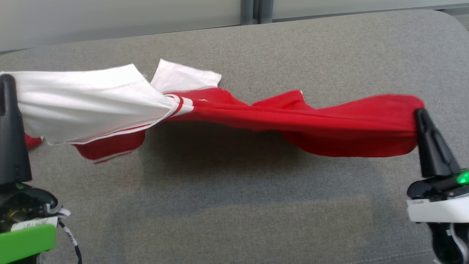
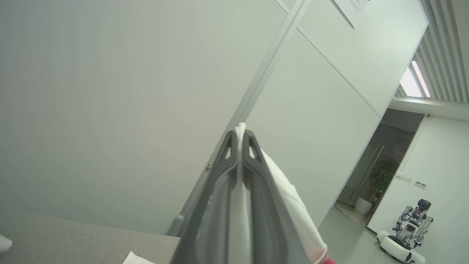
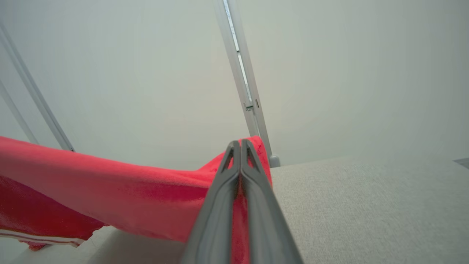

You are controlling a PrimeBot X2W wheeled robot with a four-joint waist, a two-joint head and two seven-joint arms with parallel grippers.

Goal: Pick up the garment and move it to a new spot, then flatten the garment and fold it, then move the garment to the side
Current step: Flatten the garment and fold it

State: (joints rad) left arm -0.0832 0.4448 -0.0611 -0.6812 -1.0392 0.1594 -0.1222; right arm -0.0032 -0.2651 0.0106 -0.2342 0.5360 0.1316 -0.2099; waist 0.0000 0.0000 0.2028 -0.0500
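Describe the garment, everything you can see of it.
The garment is soft, thin cloth: red across the middle and right, white on the left, with narrow red-and-white stripes where the colours meet. It hangs twisted and stretched between the two tools, above the grey fabric surface, shadow beneath. The left tool is shut on the white end, the right tool on the red end.

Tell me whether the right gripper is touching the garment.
Touching. In the right wrist view the right gripper is shut on the garment, with red cloth pinched between its two fingers. The head view shows the same grip at the red end.
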